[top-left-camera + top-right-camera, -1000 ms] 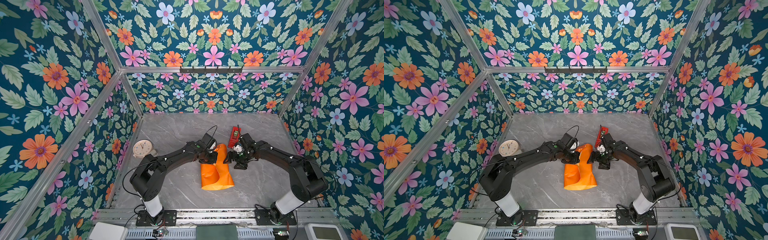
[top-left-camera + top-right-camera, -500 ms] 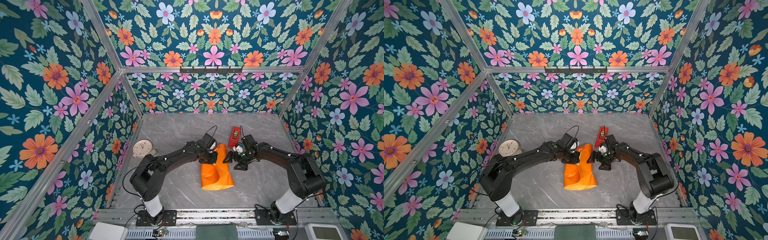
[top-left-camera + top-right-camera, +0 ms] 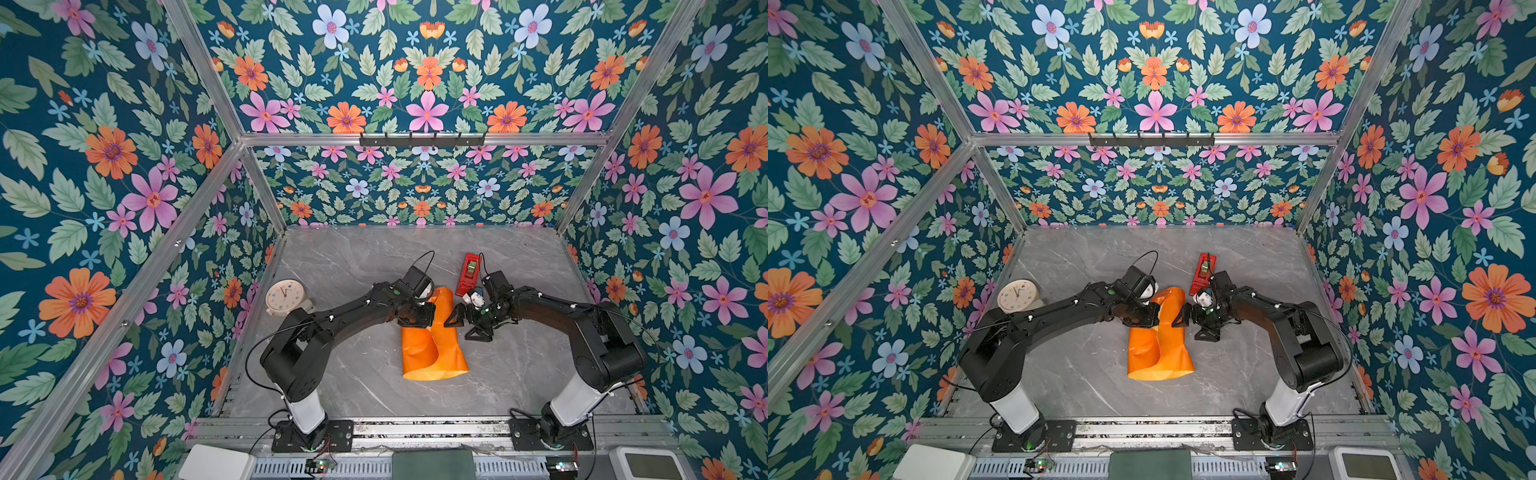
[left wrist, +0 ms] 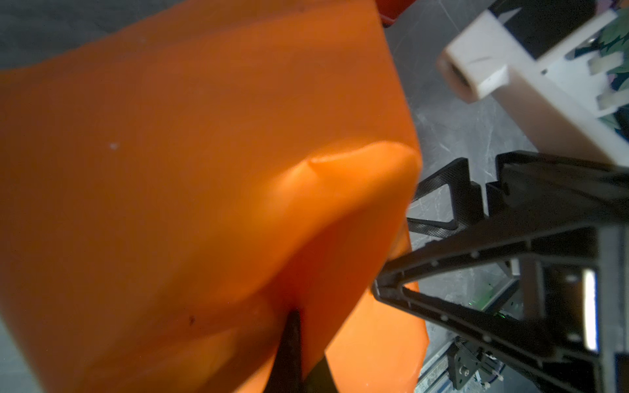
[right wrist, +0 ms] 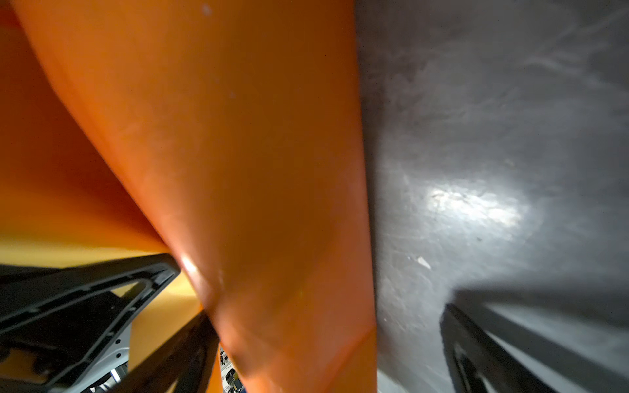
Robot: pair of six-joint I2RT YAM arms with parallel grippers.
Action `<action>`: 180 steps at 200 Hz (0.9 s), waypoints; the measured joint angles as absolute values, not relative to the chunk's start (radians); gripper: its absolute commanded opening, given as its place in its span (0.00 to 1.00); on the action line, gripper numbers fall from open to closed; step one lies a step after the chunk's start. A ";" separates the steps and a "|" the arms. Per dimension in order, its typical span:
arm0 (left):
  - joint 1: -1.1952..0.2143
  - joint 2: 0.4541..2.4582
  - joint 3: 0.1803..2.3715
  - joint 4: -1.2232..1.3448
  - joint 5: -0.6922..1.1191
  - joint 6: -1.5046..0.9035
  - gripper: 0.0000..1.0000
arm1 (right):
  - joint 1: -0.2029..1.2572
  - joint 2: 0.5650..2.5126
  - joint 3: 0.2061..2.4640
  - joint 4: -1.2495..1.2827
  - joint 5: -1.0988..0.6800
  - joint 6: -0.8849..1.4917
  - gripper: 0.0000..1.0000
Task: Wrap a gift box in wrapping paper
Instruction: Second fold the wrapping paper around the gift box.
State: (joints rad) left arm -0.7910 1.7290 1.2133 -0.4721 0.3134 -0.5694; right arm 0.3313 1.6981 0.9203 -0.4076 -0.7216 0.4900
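We clamp a raised fold of the wrapping paper point(image 3: 432, 353) in our left gripper point(image 4: 294, 337). Our right gripper point(image 3: 464, 327) stands open at the wrapping paper's edge. Tugging could tear it or pull it free.

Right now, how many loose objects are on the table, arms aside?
3. A clock near the left-hand wall, a red tape dispenser farther back, right of centre, and the orange wrapping paper mid-table. No gift box shows; the paper may hide it.

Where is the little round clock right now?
In both top views the clock sits at the grey table's left edge, near the flowered side wall, just beyond the left arm.
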 measured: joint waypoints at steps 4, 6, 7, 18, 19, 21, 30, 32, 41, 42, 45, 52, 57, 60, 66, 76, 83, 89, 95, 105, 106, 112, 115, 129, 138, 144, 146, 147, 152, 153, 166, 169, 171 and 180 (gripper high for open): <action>-0.790 1.731 1.219 -0.477 0.310 -0.569 0.00 | 0.331 1.699 0.921 -0.408 -0.721 0.489 0.99; -0.790 1.731 1.221 -0.479 0.310 -0.569 0.00 | 0.331 1.699 0.921 -0.408 -0.721 0.488 0.99; -0.790 1.732 1.223 -0.480 0.309 -0.569 0.00 | 0.331 1.699 0.921 -0.409 -0.721 0.487 0.99; -0.789 1.736 1.241 -0.490 0.299 -0.570 0.00 | 0.331 1.701 0.923 -0.413 -0.721 0.487 0.98; -0.789 1.736 1.242 -0.491 0.299 -0.570 0.00 | 0.331 1.701 0.923 -0.414 -0.721 0.487 0.98; -0.789 1.737 1.245 -0.492 0.299 -0.570 0.00 | 0.331 1.701 0.923 -0.414 -0.721 0.487 0.98; -0.788 1.737 1.258 -0.492 0.300 -0.570 0.00 | 0.331 1.702 0.923 -0.416 -0.721 0.487 0.98; -0.788 1.737 1.260 -0.492 0.301 -0.570 0.00 | 0.331 1.702 0.923 -0.416 -0.721 0.487 0.98; -0.788 1.737 1.269 -0.491 0.305 -0.573 0.00 | 0.331 1.702 0.923 -0.419 -0.721 0.487 0.98; -0.788 1.737 1.269 -0.491 0.305 -0.574 0.00 | 0.331 1.702 0.923 -0.419 -0.721 0.487 0.98; -0.788 1.737 1.272 -0.491 0.307 -0.574 0.00 | 0.331 1.702 0.923 -0.420 -0.721 0.487 0.98; -0.789 1.738 1.277 -0.491 0.312 -0.574 0.00 | 0.331 1.702 0.923 -0.421 -0.721 0.485 0.98; -0.789 1.738 1.280 -0.491 0.315 -0.575 0.00 | 0.331 1.702 0.923 -0.421 -0.720 0.484 0.98; -0.790 1.739 1.282 -0.491 0.317 -0.576 0.00 | 0.332 1.701 0.923 -0.422 -0.720 0.484 0.98; -0.790 1.739 1.287 -0.491 0.323 -0.577 0.00 | 0.332 1.701 0.923 -0.422 -0.717 0.484 0.97; -0.790 1.739 1.294 -0.491 0.334 -0.580 0.00 | 0.332 1.701 0.923 -0.422 -0.715 0.483 0.97; -0.790 1.739 1.298 -0.487 0.342 -0.587 0.00 | 0.332 1.701 0.923 -0.422 -0.715 0.482 0.97; -0.791 1.739 1.301 -0.485 0.348 -0.596 0.00 | 0.332 1.701 0.923 -0.422 -0.715 0.481 0.97; -0.791 1.739 1.304 -0.482 0.356 -0.598 0.00 | 0.332 1.701 0.923 -0.422 -0.715 0.479 0.97; -0.791 1.739 1.310 -0.481 0.368 -0.599 0.00 | 0.332 1.701 0.923 -0.422 -0.715 0.479 0.97; -0.791 1.739 1.310 -0.481 0.369 -0.599 0.00 | 0.332 1.701 0.923 -0.422 -0.715 0.479 0.97; -0.792 1.739 1.314 -0.482 0.375 -0.600 0.00 | 0.332 1.701 0.923 -0.422 -0.715 0.479 0.97; -0.792 1.739 1.315 -0.482 0.377 -0.601 0.00 | 0.332 1.701 0.923 -0.422 -0.715 0.479 0.97; -0.793 1.741 1.320 -0.487 0.387 -0.603 0.00 | 0.332 1.701 0.923 -0.422 -0.715 0.479 0.97; -0.793 1.744 1.324 -0.490 0.390 -0.603 0.00 | 0.332 1.701 0.923 -0.422 -0.715 0.479 0.97; -0.793 1.746 1.325 -0.493 0.391 -0.603 0.00 | 0.332 1.701 0.923 -0.422 -0.715 0.479 0.97; -0.793 1.747 1.325 -0.493 0.391 -0.603 0.00 | 0.332 1.701 0.923 -0.422 -0.715 0.479 0.97; -0.793 1.747 1.326 -0.493 0.392 -0.602 0.00 | 0.332 1.701 0.923 -0.422 -0.715 0.479 0.97; -0.793 1.749 1.327 -0.494 0.394 -0.601 0.00 | 0.332 1.701 0.923 -0.422 -0.715 0.479 0.97; -0.793 1.750 1.327 -0.494 0.394 -0.601 0.00 | 0.332 1.701 0.923 -0.422 -0.715 0.479 0.97; -0.793 1.759 1.330 -0.495 0.400 -0.599 0.00 | 0.332 1.701 0.923 -0.422 -0.715 0.480 0.97; -0.793 1.763 1.331 -0.494 0.403 -0.599 0.00 | 0.332 1.701 0.923 -0.421 -0.715 0.480 0.97; -0.793 1.764 1.332 -0.495 0.405 -0.599 0.00 | 0.332 1.701 0.923 -0.421 -0.715 0.480 0.96; -0.794 1.772 1.332 -0.494 0.413 -0.599 0.00 | 0.332 1.702 0.923 -0.421 -0.715 0.480 0.96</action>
